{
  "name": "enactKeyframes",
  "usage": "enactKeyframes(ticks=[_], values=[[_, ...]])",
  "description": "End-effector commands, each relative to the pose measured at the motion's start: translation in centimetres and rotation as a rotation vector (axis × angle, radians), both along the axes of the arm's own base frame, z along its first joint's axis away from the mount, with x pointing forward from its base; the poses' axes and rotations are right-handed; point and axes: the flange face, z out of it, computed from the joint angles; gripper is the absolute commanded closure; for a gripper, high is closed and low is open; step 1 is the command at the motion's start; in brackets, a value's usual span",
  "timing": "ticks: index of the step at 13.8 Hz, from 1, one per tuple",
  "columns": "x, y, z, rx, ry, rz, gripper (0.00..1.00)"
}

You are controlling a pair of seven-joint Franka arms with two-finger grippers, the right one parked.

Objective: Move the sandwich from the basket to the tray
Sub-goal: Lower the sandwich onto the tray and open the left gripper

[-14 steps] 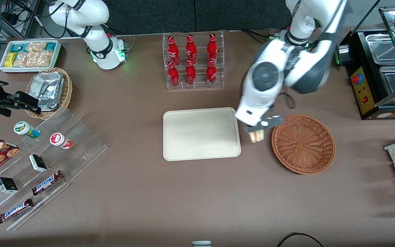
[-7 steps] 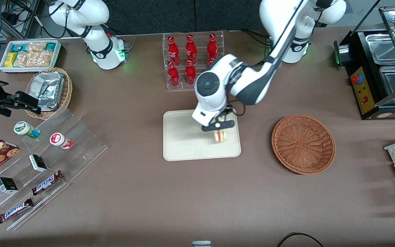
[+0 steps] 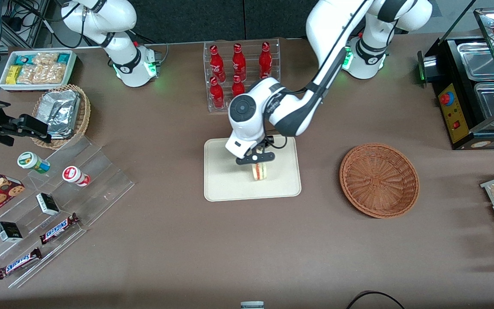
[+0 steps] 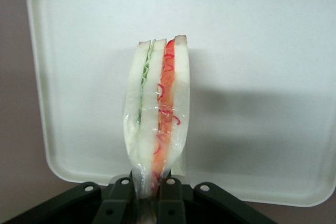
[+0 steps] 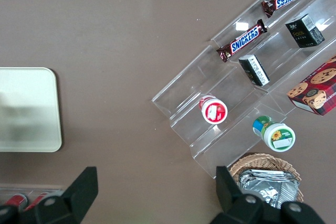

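Note:
My left gripper (image 3: 256,160) is shut on the sandwich (image 3: 259,171), a wrapped wedge of white bread with red and green filling, and holds it over the middle of the cream tray (image 3: 223,180). In the left wrist view the sandwich (image 4: 157,108) stands between the two black fingers (image 4: 170,198), with the tray (image 4: 262,51) below it. I cannot tell whether the sandwich touches the tray. The reddish-brown wicker basket (image 3: 379,180) stands empty beside the tray, toward the working arm's end of the table.
A clear rack of red bottles (image 3: 240,77) stands farther from the front camera than the tray. Toward the parked arm's end are clear stepped shelves with snacks (image 3: 45,206), a tan basket of foil packets (image 3: 60,113) and a white bin (image 3: 37,68). A black warmer (image 3: 474,90) stands near the working arm.
My left gripper has carried the sandwich from beside the basket's rim across to over the tray's middle. The basket has not moved.

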Motion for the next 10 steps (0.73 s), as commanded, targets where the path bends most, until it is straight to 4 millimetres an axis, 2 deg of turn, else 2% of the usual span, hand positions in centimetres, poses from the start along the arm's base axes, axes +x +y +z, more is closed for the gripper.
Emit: enactKeyframes(ticks=[1, 7, 8, 9, 10], values=[[-0.2, -1.4, -0.5, -0.006, -0.028, 0.006, 0.86], [-0.6, -1.8, -2.9, -0.001, -0.024, -0.006, 0.85], [-0.6, -1.8, -2.9, -0.001, -0.024, -0.008, 0.82], [-0.6, -1.8, -3.0, 0.0, -0.023, -0.009, 0.77], [-0.6, -1.8, -3.1, 0.001, -0.021, -0.012, 0.52]])
